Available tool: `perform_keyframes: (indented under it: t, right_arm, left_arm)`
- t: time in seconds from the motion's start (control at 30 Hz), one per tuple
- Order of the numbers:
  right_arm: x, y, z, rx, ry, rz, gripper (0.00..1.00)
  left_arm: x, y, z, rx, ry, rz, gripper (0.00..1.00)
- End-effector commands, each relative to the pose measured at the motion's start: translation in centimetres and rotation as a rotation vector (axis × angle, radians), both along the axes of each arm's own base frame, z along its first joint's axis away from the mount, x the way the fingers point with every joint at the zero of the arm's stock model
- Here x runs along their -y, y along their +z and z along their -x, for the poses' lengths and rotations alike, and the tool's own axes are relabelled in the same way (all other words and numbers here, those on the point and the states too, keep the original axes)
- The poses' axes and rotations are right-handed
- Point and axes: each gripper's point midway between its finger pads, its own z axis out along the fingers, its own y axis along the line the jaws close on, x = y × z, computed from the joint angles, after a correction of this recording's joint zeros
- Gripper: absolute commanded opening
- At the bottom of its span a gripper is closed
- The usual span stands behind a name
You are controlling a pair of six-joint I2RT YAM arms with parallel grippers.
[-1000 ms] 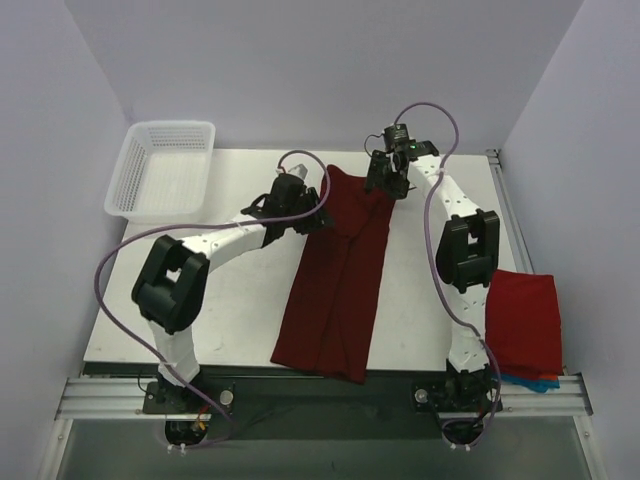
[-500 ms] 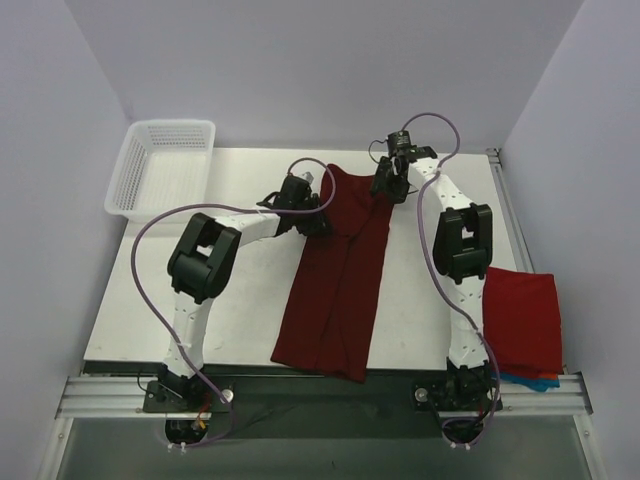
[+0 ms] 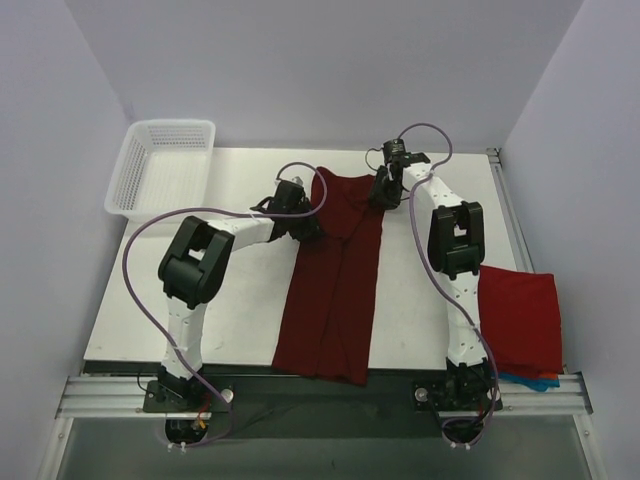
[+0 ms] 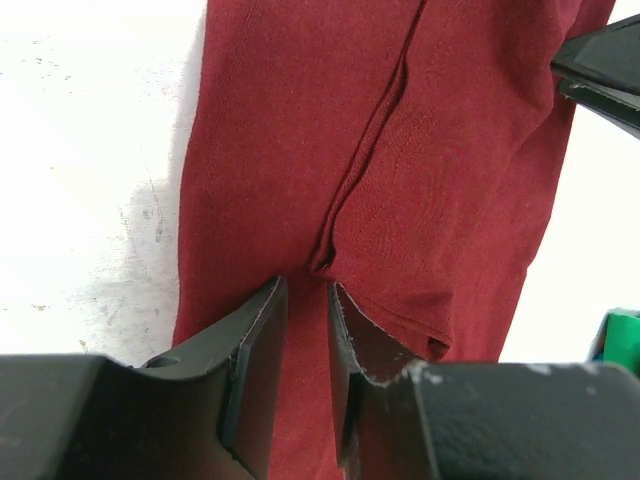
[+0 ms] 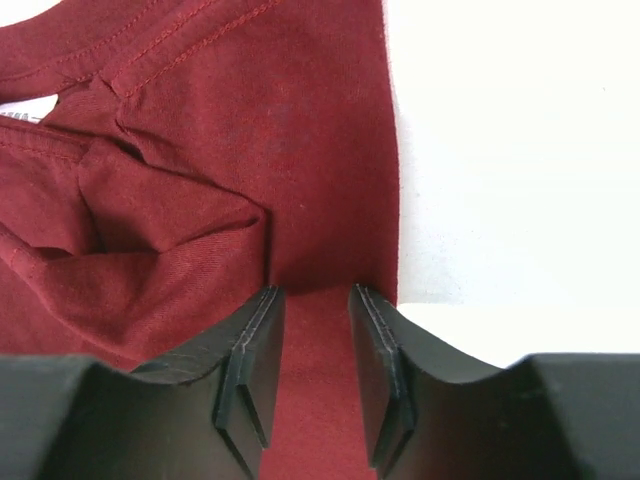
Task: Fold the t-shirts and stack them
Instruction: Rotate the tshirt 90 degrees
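Lying lengthwise down the middle of the white table (image 3: 200, 300), the dark maroon soft cloth t-shirt (image 3: 335, 290) forms a long narrow strip. Its collar end points to the top of the frame and its lower end reaches the table's bottom edge.

The left gripper (image 4: 305, 290) sits at the strip's upper left edge. Its jaws are nearly together, clenched on a raised ridge of maroon cloth that runs into the gap.

The right gripper (image 5: 315, 300) sits at the upper right edge, beside the collar seam. Its jaws stand partly apart just inside the cloth's right border. The cloth between them looks flat, and whether they have caught it cannot be told.

At the right of the overhead frame lies a folded brighter red t-shirt (image 3: 520, 315), its left side cut off by the right arm. A sliver of blue cloth (image 3: 535, 383) shows under its lower edge, the rest hidden.

A white plastic mesh basket (image 3: 170, 124) sits at the upper left.
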Motion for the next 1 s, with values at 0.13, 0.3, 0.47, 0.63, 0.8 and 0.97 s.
perform_keyframes:
  t: [0.13, 0.3, 0.47, 0.63, 0.8, 0.97]
  right_arm:
    - [0.5, 3.8, -0.4, 0.069, 0.002, -0.006, 0.31]
    - [0.8, 7.2, -2.0, 0.184, 0.003, -0.020, 0.32]
    - [-0.1, 8.3, -3.9, 0.270, 0.014, -0.071, 0.33]
    - [-1.9, 6.5, -5.3, 0.269, 0.038, -0.144, 0.33]
    - [-4.1, 5.2, -6.1, 0.283, 0.067, -0.201, 0.33]
    - [-4.5, 3.5, -5.3, 0.258, 0.087, -0.159, 0.33]
  left_arm:
    - [-0.6, 2.7, -0.3, 0.026, -0.004, -0.015, 0.34]
    - [0.5, 6.4, -1.3, 0.105, -0.040, 0.027, 0.34]
    - [0.9, 8.3, -1.9, 0.161, -0.062, 0.042, 0.34]
    - [2.8, 7.8, -2.9, 0.177, -0.121, 0.071, 0.34]
    - [4.6, 6.0, -3.8, 0.178, -0.160, 0.069, 0.34]
    - [4.7, 2.2, -3.8, 0.115, -0.158, 0.023, 0.34]
